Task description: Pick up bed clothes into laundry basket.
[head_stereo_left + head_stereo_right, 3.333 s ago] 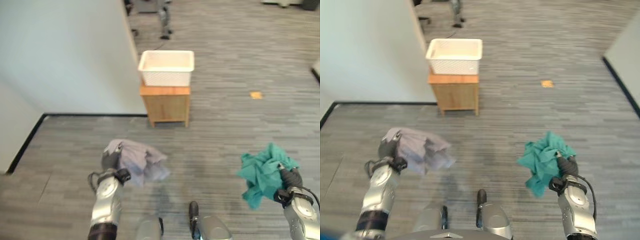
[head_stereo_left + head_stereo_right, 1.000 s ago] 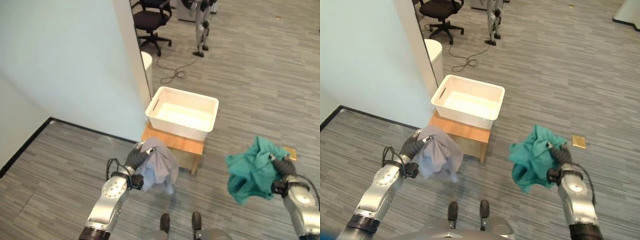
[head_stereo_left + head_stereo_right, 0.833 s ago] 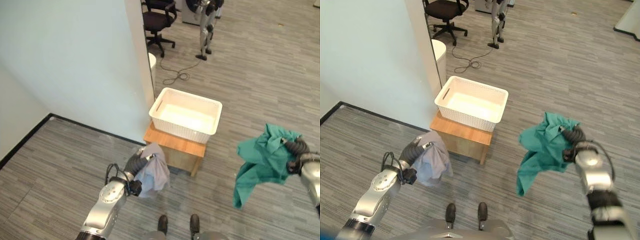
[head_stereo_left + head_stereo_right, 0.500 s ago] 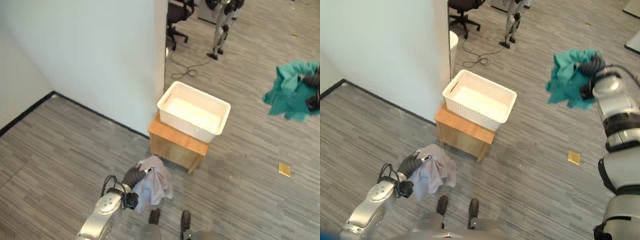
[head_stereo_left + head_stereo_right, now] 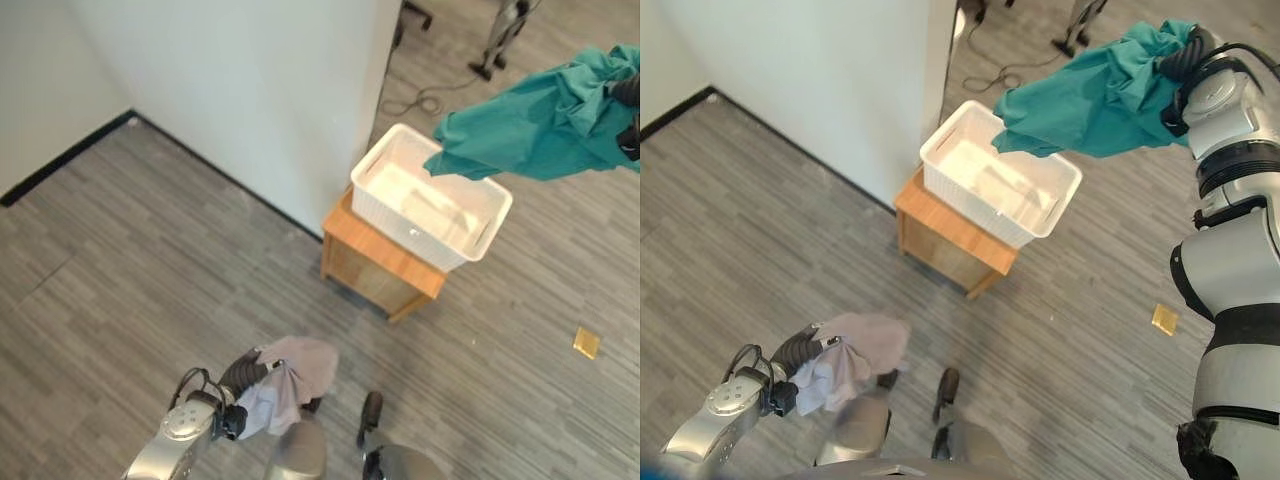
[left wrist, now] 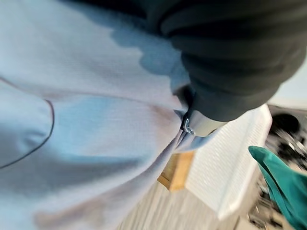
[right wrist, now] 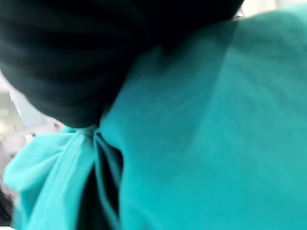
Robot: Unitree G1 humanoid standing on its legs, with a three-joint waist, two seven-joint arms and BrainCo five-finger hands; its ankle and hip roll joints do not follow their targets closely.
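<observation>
The right robot hand [image 5: 1185, 62] has swung up and forward since half a second ago, and the teal garment [image 5: 1090, 90] it carries now streams out toward the white laundry basket [image 5: 970, 195], its loose end hanging over the basket's far rim at about 1 o'clock from the basket's centre. The head camera has also shifted, so the basket and the small wooden stand [image 5: 950, 250] beneath it sit further toward 2 o'clock in the left eye view than they did.

The right robot hand is clamped around a bunch of that teal cloth; its wrist view shows cloth pressed close against the dark cover. The left robot hand [image 5: 243, 372] sits low at about 7 o'clock, closed around the pale grey garment [image 5: 290, 385], which hangs bunched beside it, well apart from the basket. Its wrist view shows grey fabric up close, with the basket and stand beyond.

My reading is that the teal piece is close to being dropped in: most of it is above or beside the basket opening, but none has settled inside yet. The grey piece has not started toward the basket.

Against the frame from 3.3 seconds ago, both garments hung low at the robot's sides and the basket stood far ahead; now the basket is near and the teal one is raised high.
</observation>
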